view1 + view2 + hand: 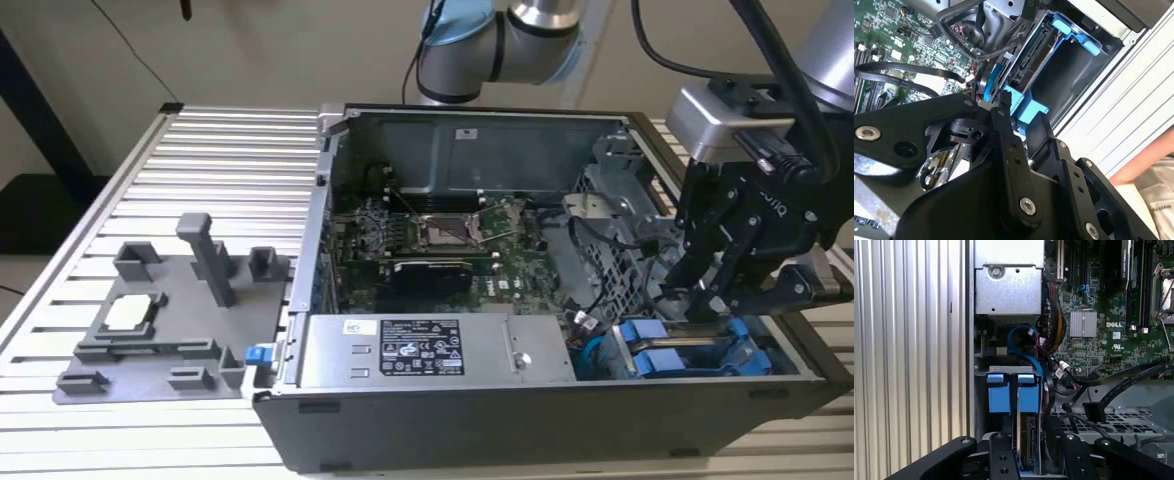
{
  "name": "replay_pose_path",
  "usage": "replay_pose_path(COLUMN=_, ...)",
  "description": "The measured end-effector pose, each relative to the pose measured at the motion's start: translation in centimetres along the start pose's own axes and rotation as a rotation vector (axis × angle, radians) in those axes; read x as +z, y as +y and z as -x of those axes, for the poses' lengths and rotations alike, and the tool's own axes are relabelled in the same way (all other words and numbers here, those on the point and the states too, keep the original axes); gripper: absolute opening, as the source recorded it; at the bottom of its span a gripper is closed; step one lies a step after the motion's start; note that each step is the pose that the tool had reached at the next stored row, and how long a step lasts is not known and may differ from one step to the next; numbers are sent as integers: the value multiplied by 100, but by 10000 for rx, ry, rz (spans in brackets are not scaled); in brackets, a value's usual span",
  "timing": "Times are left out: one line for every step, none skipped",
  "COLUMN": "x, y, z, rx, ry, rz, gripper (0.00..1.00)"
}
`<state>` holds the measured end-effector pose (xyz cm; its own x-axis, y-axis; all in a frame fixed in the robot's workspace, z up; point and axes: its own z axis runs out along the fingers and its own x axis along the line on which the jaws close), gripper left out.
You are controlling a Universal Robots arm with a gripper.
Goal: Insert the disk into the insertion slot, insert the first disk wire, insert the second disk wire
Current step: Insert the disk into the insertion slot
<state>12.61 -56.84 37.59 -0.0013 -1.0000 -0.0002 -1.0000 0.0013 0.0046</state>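
Observation:
In the first wrist view the disk (1027, 440) stands on edge in the insertion slot of the drive cage, its blue carrier tab (1029, 392) beside the tab of a second drive (996, 392). My gripper (1035, 452) straddles the disk and looks shut on it. The second wrist view shows the carrier's blue end (1026, 106) between my fingertips (1004, 102), with my gripper (1023, 116) at the cage mouth. In the exterior view my gripper (701, 310) reaches down into the case's front right corner. A loose black wire connector (1093, 411) lies beside the cage, and a blue wire (1024, 337) loops behind it.
The open computer case (441, 425) lies on a slatted metal table (227, 150). Inside it are the motherboard (441, 230) and the power supply (427, 350). A grey fixture plate (160, 320) sits at the exterior view's left. Black cables (909, 75) crowd the space around the cage.

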Motion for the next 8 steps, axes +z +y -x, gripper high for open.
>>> replay_pose_path(x=0, y=0, z=0, rx=0, ry=0, rz=0, gripper=40)
replay_pose_path(x=0, y=0, z=0, rx=0, ry=0, rz=-1, gripper=40)
replay_pose_path(x=0, y=0, z=0, rx=0, ry=0, rz=-2, gripper=40)
replay_pose_path(x=0, y=0, z=0, rx=0, ry=0, rz=-2, gripper=40)
replay_pose_path(x=0, y=0, z=0, rx=0, ry=0, rz=-11, gripper=40)
replay_pose_path(x=0, y=1, z=1, rx=1, ry=0, rz=-44, gripper=40)
replay_pose_path(x=0, y=1, z=1, rx=-1, ry=0, rz=-111, gripper=40)
replay_pose_path(x=0, y=0, z=1, rx=-13, ry=-5, rz=-220, gripper=40)
